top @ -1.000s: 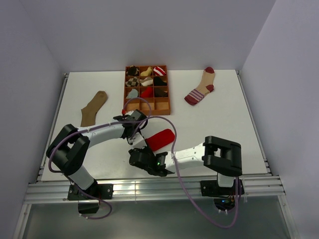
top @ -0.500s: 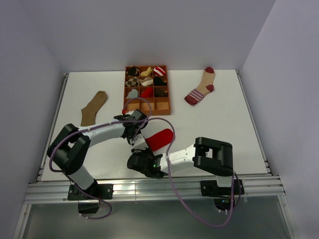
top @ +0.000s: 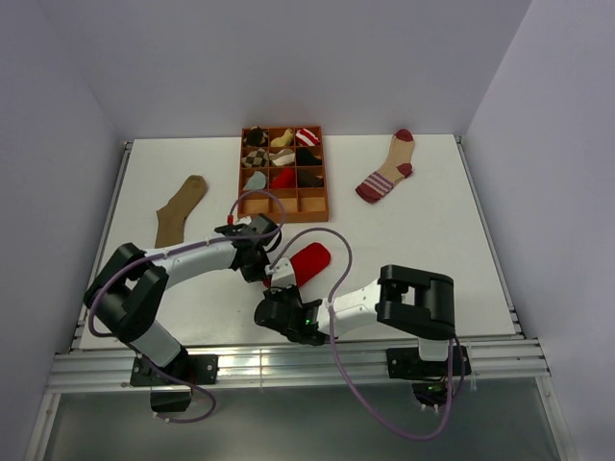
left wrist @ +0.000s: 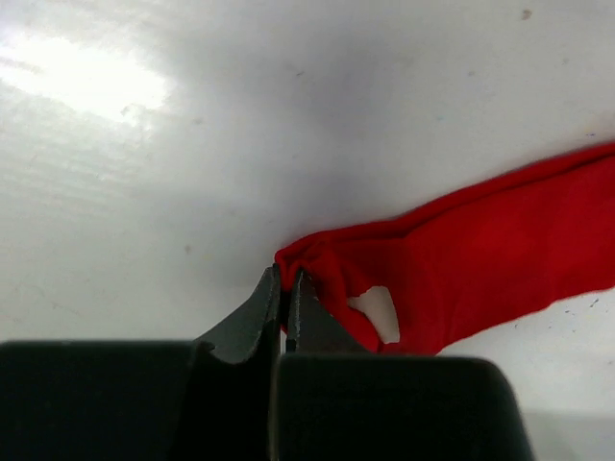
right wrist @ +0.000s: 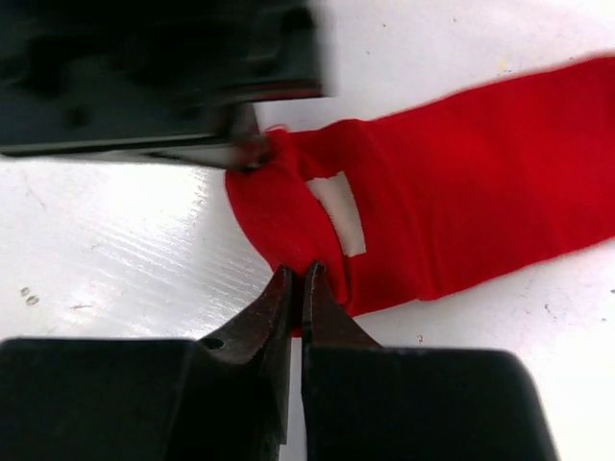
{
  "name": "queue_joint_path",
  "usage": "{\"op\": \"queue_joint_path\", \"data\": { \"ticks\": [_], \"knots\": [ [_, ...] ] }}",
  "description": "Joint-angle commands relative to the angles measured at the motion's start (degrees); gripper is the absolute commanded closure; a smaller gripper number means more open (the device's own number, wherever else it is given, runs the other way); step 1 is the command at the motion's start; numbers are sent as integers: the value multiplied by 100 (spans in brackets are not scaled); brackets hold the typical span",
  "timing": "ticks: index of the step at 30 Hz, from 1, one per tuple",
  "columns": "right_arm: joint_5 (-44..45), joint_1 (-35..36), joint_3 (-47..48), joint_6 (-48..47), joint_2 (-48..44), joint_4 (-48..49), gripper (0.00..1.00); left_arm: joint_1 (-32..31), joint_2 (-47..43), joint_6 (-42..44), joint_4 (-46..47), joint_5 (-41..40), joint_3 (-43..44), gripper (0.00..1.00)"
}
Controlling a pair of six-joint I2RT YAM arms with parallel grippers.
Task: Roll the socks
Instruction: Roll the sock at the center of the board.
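Observation:
A red sock (top: 308, 260) with a white patch lies on the table between the two arms. My left gripper (left wrist: 286, 280) is shut on one corner of its folded end (left wrist: 317, 259). My right gripper (right wrist: 298, 274) is shut on the near edge of the same end of the red sock (right wrist: 461, 202), with the left gripper's fingers (right wrist: 245, 149) just across from it. A plain brown sock (top: 182, 208) lies flat at the left. A beige sock with maroon stripes (top: 387, 170) lies at the back right. In the top view both grippers meet at the sock's near end (top: 281, 275).
An orange divided tray (top: 312, 202) with several small rolled sock bundles stands at the back centre, just beyond the left arm. Purple cables loop over both arms. The table's front edge lies just in front of the right gripper.
The right gripper has gone from open to shut on the red sock's end. The sock now looks shorter and bunched toward its cuff end. The left gripper stayed shut.

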Motion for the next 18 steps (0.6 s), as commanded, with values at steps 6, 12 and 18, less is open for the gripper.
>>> {"op": "queue_joint_path", "data": {
  "ticks": [6,12,18],
  "knots": [
    [-1958,-363,-1229,186,-263,269,100,151,-1120,-840,232,-37,-772,99],
    [-3347,-689,-1704,185,-632,962,100,160,-1437,-981,489,-142,-869,81],
    [-4736,-1391,-2319,379,-888,1911,100,160,-1692,-990,691,-231,-1062,58]
  ]
}}
